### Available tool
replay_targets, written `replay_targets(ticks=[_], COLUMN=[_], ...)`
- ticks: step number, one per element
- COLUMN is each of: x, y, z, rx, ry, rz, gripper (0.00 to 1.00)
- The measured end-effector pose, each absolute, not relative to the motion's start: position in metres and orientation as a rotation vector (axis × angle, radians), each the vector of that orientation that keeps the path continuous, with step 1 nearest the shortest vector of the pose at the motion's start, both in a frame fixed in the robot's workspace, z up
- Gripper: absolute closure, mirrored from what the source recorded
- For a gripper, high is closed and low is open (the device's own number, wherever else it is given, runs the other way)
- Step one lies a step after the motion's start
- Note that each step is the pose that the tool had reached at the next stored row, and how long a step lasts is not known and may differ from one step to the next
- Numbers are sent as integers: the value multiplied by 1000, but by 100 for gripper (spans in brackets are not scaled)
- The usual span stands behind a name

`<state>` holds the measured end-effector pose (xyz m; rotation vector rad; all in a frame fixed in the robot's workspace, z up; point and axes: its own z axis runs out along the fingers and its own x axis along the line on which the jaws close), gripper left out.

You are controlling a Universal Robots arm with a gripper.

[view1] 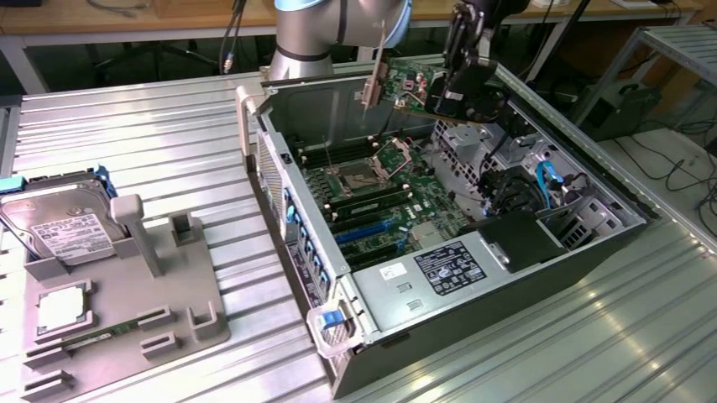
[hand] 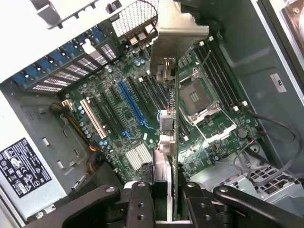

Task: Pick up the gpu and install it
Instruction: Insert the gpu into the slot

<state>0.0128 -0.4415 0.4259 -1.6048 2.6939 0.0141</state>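
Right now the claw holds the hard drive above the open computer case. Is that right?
No. The claw holds the graphics card above the open computer case; the hard drive lies in the grey holder, as the exterior view shows.

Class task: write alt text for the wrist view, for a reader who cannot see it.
The claw grips the gpu edge-on above the motherboard inside an open computer case. Its pale metal bracket is at the end farthest from the claw, and a processor socket and a blue expansion slot lie below.
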Motion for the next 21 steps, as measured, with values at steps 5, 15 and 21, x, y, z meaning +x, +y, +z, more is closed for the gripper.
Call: replay_targets(ticks=[5, 15, 21], x=[13, 13, 13], y=[-442, -442, -442], z=[426, 426, 426], rx=[-1682, -1865, -1972], ry=[2647, 2521, 2439], rz=[15, 17, 17], gripper=[72, 72, 72])
